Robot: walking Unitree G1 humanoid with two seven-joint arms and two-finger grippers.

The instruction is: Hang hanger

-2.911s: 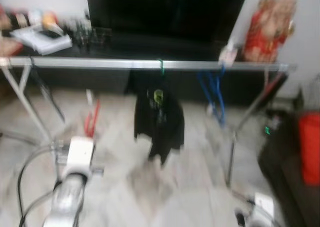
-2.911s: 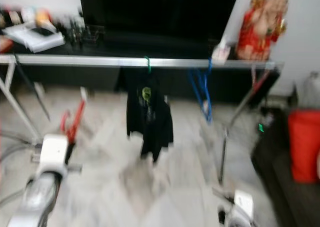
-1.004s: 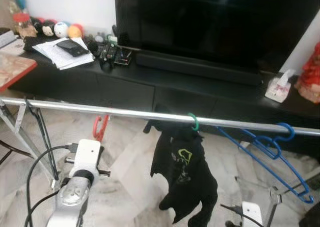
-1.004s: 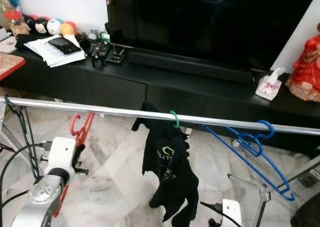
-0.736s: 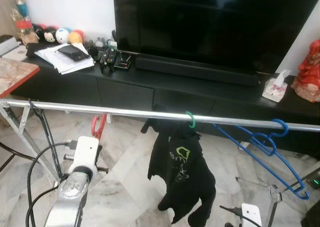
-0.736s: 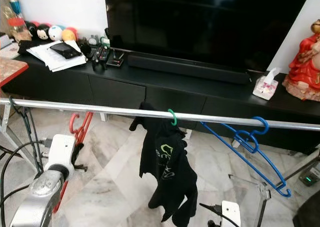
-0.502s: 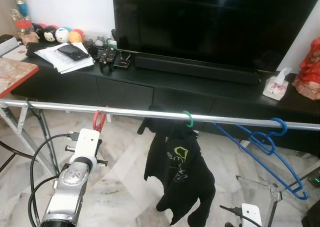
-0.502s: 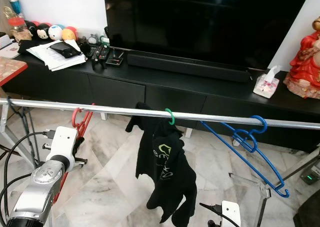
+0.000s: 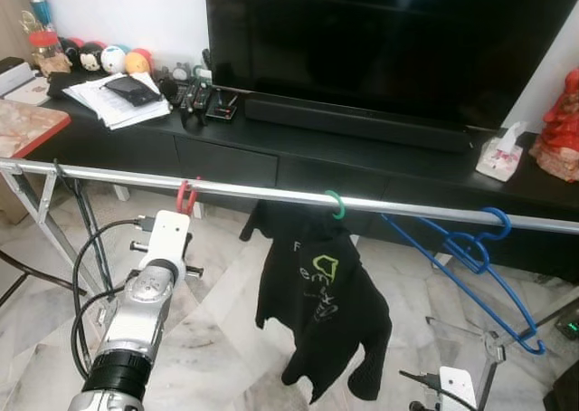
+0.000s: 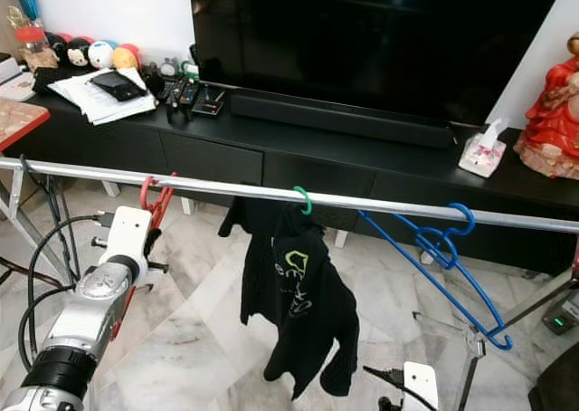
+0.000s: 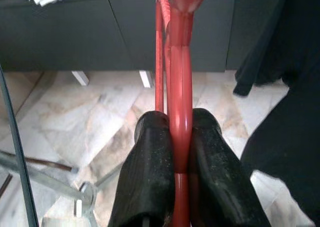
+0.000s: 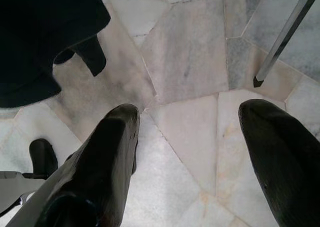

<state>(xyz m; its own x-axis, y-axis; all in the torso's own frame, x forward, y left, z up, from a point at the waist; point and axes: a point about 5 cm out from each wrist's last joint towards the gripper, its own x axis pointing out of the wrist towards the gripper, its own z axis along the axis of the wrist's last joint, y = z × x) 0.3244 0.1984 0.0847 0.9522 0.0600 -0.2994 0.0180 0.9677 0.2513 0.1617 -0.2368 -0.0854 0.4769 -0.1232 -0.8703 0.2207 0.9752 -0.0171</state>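
A red hanger [image 11: 176, 77] is clamped between the two black fingers of my left gripper [image 11: 173, 122], which is shut on its lower part. My left arm [image 9: 145, 302] holds it upright, and its red hook [image 9: 187, 195] reaches the silver rail [image 9: 109, 177] left of centre and overlaps it. I cannot tell if the hook rests on the rail. A black garment [image 9: 321, 293] hangs further right from a green hook [image 9: 336, 203]. My right gripper [image 12: 192, 122] hangs low over the marble floor, open with nothing in it.
A blue hanger hangs on the rail's right part. Behind the rail stand a black TV console [image 9: 362, 162], a large TV [image 9: 380, 40], a tissue box [image 9: 500, 160] and a red figure [image 10: 554, 112]. The rail's slanted leg [image 9: 41, 216] and cables stand at left.
My left arm has moved the red hanger, and its hook now reaches the rail. The camera has also moved closer since the blurred frames.
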